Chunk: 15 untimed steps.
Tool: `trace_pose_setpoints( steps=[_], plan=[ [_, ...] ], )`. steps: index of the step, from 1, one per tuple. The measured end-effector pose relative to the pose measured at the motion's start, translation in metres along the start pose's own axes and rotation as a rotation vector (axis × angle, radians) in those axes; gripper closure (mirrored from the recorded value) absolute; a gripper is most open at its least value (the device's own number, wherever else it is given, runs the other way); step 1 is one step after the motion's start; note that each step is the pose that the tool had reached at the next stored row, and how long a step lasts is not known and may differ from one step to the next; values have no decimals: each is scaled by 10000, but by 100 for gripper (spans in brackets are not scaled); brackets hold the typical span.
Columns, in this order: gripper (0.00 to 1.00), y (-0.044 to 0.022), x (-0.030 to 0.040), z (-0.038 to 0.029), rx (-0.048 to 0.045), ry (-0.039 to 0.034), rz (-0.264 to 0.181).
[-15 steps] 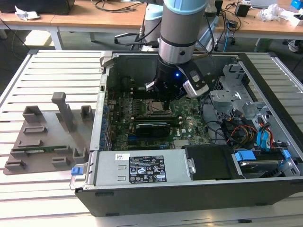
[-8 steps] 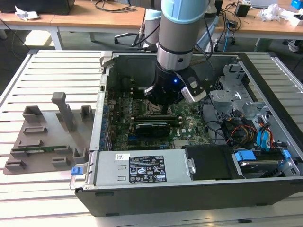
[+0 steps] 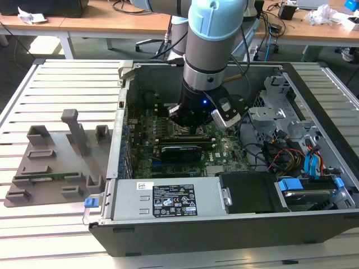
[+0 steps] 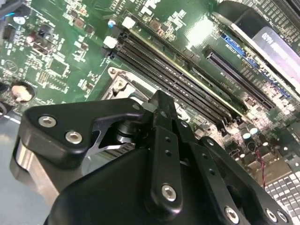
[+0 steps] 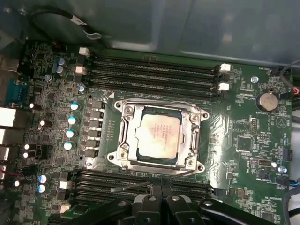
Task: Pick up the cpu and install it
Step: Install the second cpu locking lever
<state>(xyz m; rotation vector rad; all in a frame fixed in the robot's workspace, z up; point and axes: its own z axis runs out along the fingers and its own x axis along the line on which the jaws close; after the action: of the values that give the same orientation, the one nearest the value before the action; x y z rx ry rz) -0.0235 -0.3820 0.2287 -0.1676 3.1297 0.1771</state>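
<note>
Closed, empty fingers [image 5: 161,199] hover near one cpu [image 5: 158,134] seated in its socket [image 5: 123,140].

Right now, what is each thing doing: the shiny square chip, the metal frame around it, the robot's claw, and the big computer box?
Silver square cpu: lying flat in its socket.
Metal socket frame: around the chip.
Black gripper: above the motherboard, holding nothing, fingers together.
Dark computer case: side open.
Black memory slots: all but one empty.

Silver-topped cpu [image 5: 158,136], lying flat, seated inside the socket frame
</note>
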Motion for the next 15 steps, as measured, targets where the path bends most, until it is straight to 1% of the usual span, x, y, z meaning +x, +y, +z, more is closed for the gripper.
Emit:
trace_pose_setpoints(
  steps=[2, 3, 6, 8, 9, 10, 11, 13, 14, 15],
  plan=[
    [89, -1, 31, 38, 0, 0, 1],
    [89, 0, 62, 67, -1, 0, 2],
    [89, 4, 210, 167, -1, 0, 3],
    [89, 5, 259, 195, -25, -1, 1],
    [89, 9, 295, 202, -84, -8, 1],
    [89, 13, 347, 210, -175, -17, 2],
    [89, 15, 367, 214, -229, -24, 1],
    [89, 20, 425, 230, -382, -40, 0],
    [89, 20, 439, 239, -429, -46, 0],
    [89, 20, 446, 244, -453, -48, 0]
  ],
)
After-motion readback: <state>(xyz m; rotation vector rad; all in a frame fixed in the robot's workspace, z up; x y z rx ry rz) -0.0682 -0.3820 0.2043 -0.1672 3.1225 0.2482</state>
